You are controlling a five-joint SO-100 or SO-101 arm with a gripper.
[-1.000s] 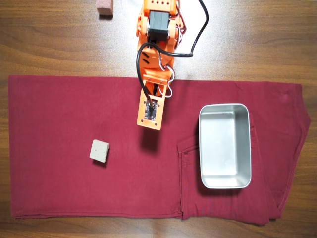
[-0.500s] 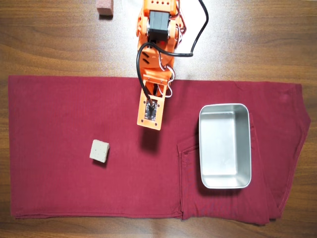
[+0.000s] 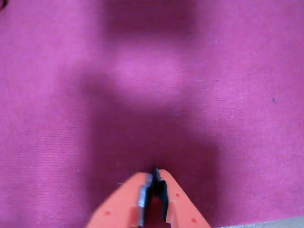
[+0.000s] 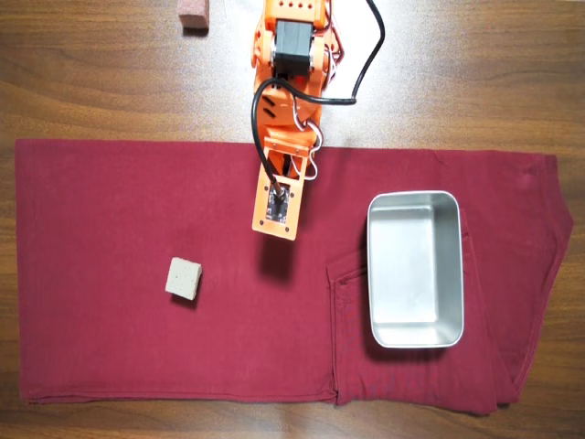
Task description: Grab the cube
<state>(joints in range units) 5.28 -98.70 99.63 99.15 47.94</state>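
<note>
The cube (image 4: 184, 278) is small and pale beige-grey. It sits on the dark red cloth (image 4: 110, 229), left of centre in the overhead view. It is out of the wrist view. My orange arm (image 4: 277, 197) reaches from the top edge onto the cloth, and its end stands to the right of the cube and a little farther back, well apart from it. In the wrist view my gripper (image 3: 154, 176) comes in from the bottom edge. Its jaws are together with nothing between them, above bare cloth.
A rectangular metal tray (image 4: 375, 274) lies on the cloth to the right of the arm. A reddish-pink block (image 4: 194, 14) sits on the wooden table (image 4: 91, 82) at the top edge, left of the arm's base. A black cable (image 4: 366, 64) loops beside the base.
</note>
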